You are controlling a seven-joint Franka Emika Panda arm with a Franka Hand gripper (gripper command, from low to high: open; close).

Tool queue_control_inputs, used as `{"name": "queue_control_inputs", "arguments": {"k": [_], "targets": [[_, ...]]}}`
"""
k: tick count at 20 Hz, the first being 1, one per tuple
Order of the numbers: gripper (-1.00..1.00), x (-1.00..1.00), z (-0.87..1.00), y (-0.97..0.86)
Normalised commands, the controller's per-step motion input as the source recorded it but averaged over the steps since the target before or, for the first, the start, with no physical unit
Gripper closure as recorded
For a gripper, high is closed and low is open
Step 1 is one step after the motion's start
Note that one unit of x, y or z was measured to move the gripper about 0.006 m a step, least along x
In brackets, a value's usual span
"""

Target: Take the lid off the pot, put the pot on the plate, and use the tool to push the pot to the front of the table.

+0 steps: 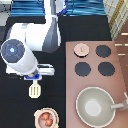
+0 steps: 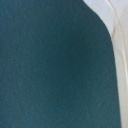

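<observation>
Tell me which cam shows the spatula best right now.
Exterior view. The spatula shows whole there, slotted head and handle, directly under the gripper, above the pot in the picture. The wrist view shows only dark surface and a pale edge, not recognisably the spatula.

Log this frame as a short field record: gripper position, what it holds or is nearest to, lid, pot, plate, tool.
gripper: toward the exterior view's left, directly above the tool
tool: spatula, slotted head down, hanging at the gripper, over the black table
lid: off the pot, lying on the stove panel where a burner would be
pot: open, reddish balls inside, on the plate
plate: under the pot, at the exterior view's bottom
pan: large grey, on the stove
</observation>
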Motion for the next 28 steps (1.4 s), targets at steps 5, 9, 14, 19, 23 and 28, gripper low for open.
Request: {"name": "queue_control_inputs", "arguments": {"k": [5, 9, 14, 19, 23, 28], "targets": [[1.0, -1.0, -0.7, 0.02], [1.0, -1.0, -0.6, 0.01], [-1.0, -0.97, 0.28, 0.02], [-1.0, -0.97, 0.66, 0.01], [-1.0, -0.93, 0.63, 0.0], [-1.0, -0.69, 0.85, -0.08]]}}
